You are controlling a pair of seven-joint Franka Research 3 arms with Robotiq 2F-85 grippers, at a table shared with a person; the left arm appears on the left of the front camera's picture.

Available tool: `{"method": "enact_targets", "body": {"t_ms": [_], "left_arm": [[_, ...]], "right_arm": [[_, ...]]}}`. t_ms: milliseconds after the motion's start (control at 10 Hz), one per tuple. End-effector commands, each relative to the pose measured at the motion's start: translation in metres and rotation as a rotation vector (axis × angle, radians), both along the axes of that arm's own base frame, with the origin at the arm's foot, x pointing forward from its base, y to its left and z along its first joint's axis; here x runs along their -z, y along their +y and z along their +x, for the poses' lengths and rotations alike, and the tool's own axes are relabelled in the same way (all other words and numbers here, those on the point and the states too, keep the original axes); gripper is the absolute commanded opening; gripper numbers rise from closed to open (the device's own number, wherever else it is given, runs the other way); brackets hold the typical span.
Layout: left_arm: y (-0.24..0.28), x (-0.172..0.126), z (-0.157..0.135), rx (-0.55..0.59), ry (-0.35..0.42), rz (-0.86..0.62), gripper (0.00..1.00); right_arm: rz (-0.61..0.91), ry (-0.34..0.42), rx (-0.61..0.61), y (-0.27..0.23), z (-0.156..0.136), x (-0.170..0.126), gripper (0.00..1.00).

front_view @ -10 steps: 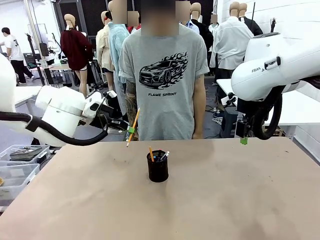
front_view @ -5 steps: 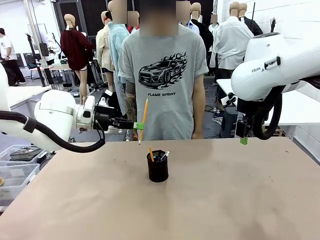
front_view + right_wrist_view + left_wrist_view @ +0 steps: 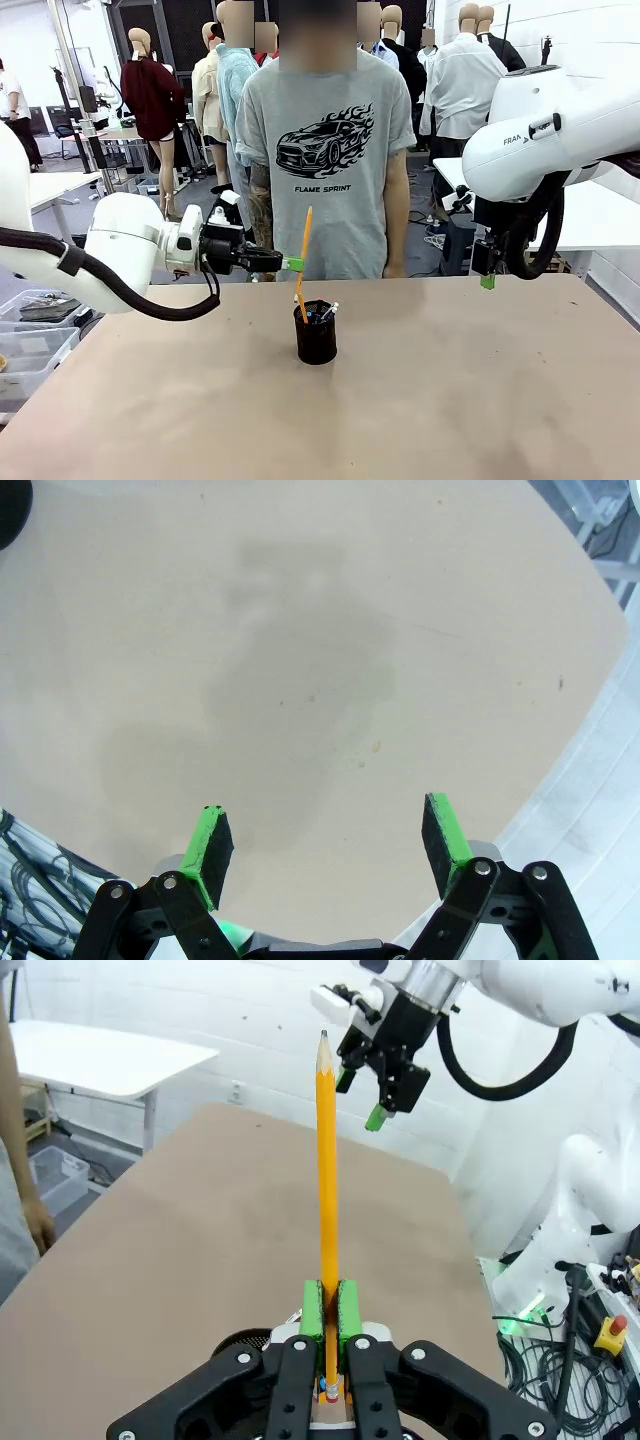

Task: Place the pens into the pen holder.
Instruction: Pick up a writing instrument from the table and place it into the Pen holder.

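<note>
Pencil (image 3: pixel 303 250) clamped in my left pincer (image 3: pixel 294 264), right above the holder (image 3: pixel 316 338).

From the front I see the left arm reaching in sideways, its pincer closed on the yellow-orange pencil a little below mid-length. The pencil stands nearly upright, slightly tilted, its lower end at the rim of the black mesh holder near mid-desk (image 3: pixel 480 400). Several pens already stand in the holder: an orange one (image 3: pixel 302 309), white-ended ones and a blue-ended one. On the left wrist camera both green pads (image 3: pixel 314 1309) press the pencil's sides, with the point aimed away from the lens. My right pincer (image 3: pixel 487 281) hangs over the far right part of the desk, well apart from the holder; its wrist camera shows the jaws spread wide, holding nothing, bare desk below. A person (image 3: pixel 322 150) stands at the far edge.
</note>
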State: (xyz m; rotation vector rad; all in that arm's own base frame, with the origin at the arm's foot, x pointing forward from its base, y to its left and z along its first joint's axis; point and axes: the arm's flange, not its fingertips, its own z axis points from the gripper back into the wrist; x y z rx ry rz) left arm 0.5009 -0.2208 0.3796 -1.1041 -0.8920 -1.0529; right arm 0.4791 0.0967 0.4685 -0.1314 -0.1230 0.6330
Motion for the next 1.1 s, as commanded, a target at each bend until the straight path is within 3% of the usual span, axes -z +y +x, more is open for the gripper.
{"method": "enact_targets", "body": {"t_ms": [0, 500, 1000], "left_arm": [[-0.013, 0.01, 0.001, -0.004, -0.058, -0.016, 0.0], [-0.026, 0.033, 0.004, -0.008, -0.041, -0.01, 0.0], [-0.018, 0.05, 0.014, -0.014, -0.132, -0.009, 0.0]], "right_arm": [[-0.002, -0.001, 0.007, 0.0, 0.0, 0.0, 0.94], [-0.002, -0.001, 0.007, 0.0, 0.0, 0.0, 0.94], [-0.002, -0.001, 0.007, 0.0, 0.0, 0.0, 0.94]]}}
